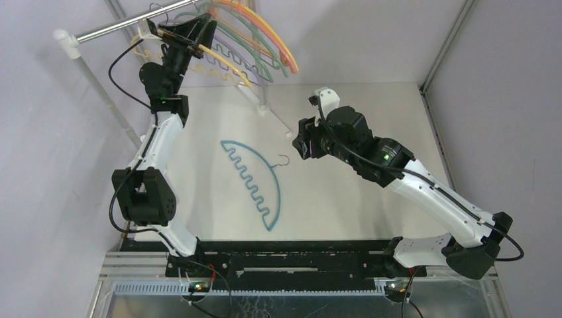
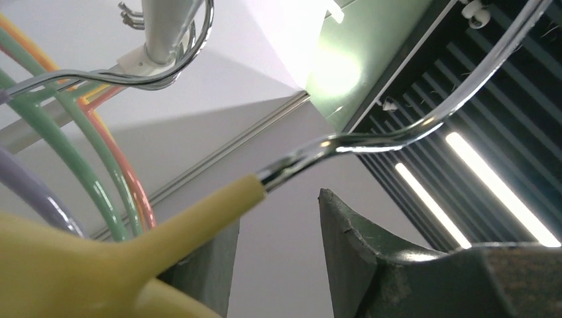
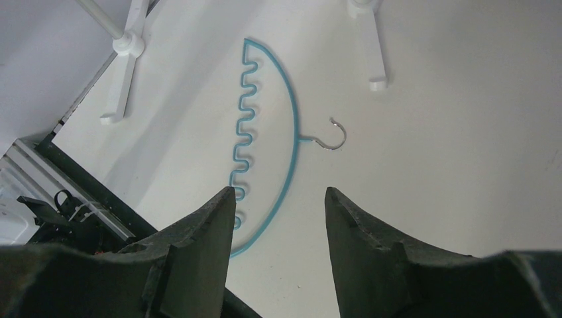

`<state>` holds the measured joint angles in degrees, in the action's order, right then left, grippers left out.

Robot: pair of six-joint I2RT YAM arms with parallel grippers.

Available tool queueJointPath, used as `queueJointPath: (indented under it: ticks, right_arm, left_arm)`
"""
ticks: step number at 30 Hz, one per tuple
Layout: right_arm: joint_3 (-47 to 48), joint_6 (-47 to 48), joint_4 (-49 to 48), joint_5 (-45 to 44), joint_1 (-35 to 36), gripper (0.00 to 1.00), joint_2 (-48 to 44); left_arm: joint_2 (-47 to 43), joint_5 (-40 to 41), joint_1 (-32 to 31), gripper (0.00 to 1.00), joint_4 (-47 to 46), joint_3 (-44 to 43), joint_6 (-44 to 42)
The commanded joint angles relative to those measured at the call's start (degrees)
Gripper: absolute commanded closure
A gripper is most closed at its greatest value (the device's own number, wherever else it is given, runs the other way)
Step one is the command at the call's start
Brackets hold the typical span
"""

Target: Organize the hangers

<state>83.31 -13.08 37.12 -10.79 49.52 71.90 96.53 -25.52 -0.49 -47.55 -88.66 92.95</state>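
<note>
The left pincer (image 2: 278, 218) is raised to the silver rail (image 1: 126, 25) at the far left corner of the table (image 1: 358, 212), its jaws standing apart. The neck of a yellow hanger (image 2: 199, 222) lies against one dark finger (image 2: 371, 265), and the hanger's chrome hook curves up and away past the fingertips. No squeeze on the hanger is visible. Beside it on the rail hang orange (image 1: 272, 36), green (image 1: 255, 48) and purple (image 1: 232, 58) hangers, bunched together near the pole, their wire hooks looped over it.

The right pincer (image 3: 278, 199) hovers above the middle of the table with its jaws wide apart, holding nothing. Below and beyond its fingertips lies a teal hanger (image 3: 291, 112), flat on the white table with its wavy bar on one side and its small wire hook turned toward the right arm. The teal hanger lies well apart from the rail and touches neither pincer. White feet of the rail's stand (image 3: 119, 79) rest on the table beyond it.
</note>
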Motion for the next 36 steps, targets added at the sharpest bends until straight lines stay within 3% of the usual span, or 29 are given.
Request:
queueJointPath:
  ticks: [1,23,36]
  right_arm:
    - [0.2,0.6,-1.3,1.0,-0.2,0.4,-0.2]
    - [-0.4,0.8,-1.3,1.9,-0.3,0.4,0.3]
    - [0.1,1.5,-1.1,2.0,-0.5,0.4,1.2]
  left_arm:
    - [-3.1,4.2,0.5,0.48,-7.0,1.1,3.3]
    - [2.1,10.9,0.6,0.49,-12.4,0.1,15.5]
    - [5.5,12.1,0.9,0.49,-12.1,-4.0,17.7]
